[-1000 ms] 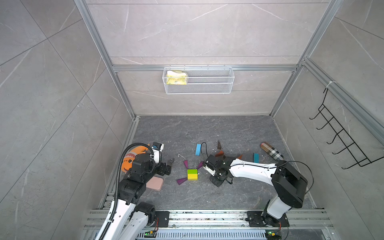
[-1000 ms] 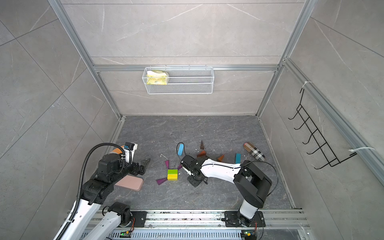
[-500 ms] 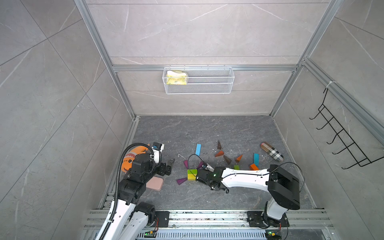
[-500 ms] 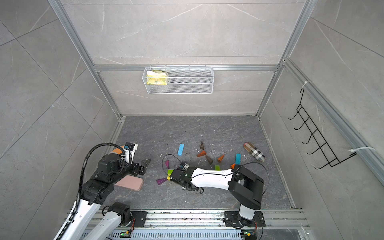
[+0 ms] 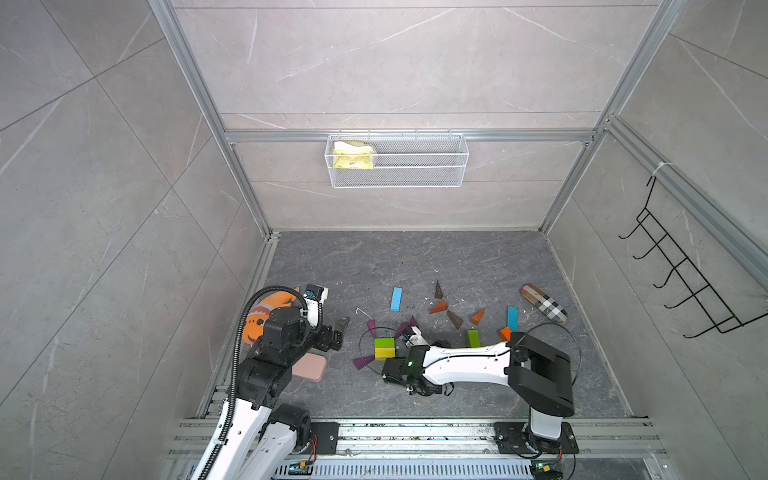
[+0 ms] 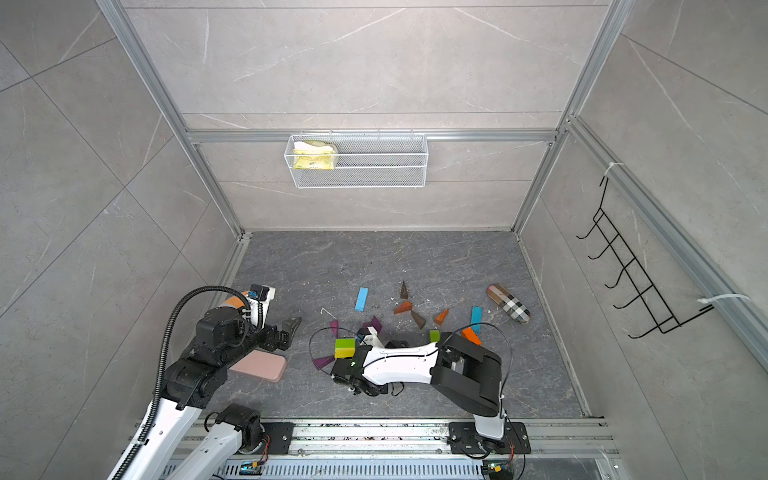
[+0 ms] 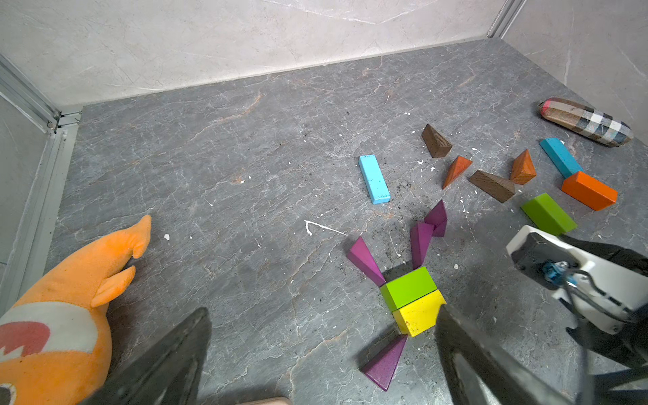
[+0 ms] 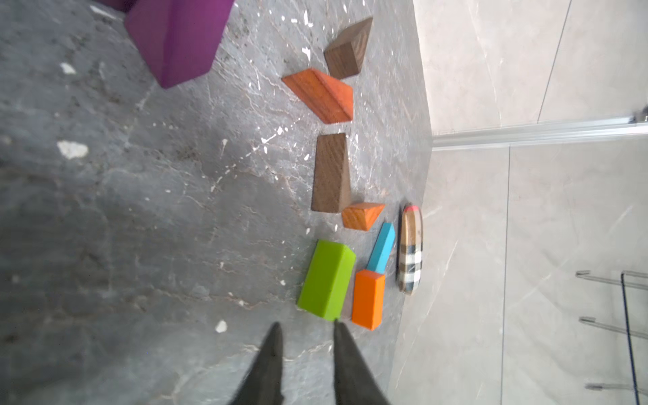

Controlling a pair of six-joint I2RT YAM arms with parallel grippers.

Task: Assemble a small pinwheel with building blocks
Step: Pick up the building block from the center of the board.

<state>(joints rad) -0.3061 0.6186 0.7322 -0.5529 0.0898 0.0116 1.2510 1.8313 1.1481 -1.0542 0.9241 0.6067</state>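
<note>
A green brick [image 7: 408, 287] and a yellow brick [image 7: 417, 312] lie joined mid-floor, seen as one green-and-yellow pair [image 5: 384, 348] in a top view. Purple wedges [image 7: 366, 259] [image 7: 420, 242] [image 7: 385, 361] fan out around the pair. My right gripper [image 8: 306, 324] hovers low just right of them, its jaws slightly open with nothing between, tips close to a loose green brick [image 8: 326, 280] and an orange brick [image 8: 368, 298]. My left gripper [image 7: 322, 310] stands wide open and empty at the left [image 5: 338, 328]. Blue bars [image 5: 396, 299] [image 5: 512, 318] and orange [image 5: 439, 307] and brown wedges [image 5: 454, 319] lie further back.
An orange plush fish [image 5: 259, 320] and a pink pad [image 5: 309, 368] lie beside the left arm. A plaid pouch [image 5: 543, 302] rests near the right wall. A wire basket [image 5: 397, 160] hangs on the back wall and a hook rack [image 5: 681, 286] on the right wall.
My right arm has risen a little and turned just right of the green-and-yellow pair, and its jaws have parted a little. The left arm has not moved.
</note>
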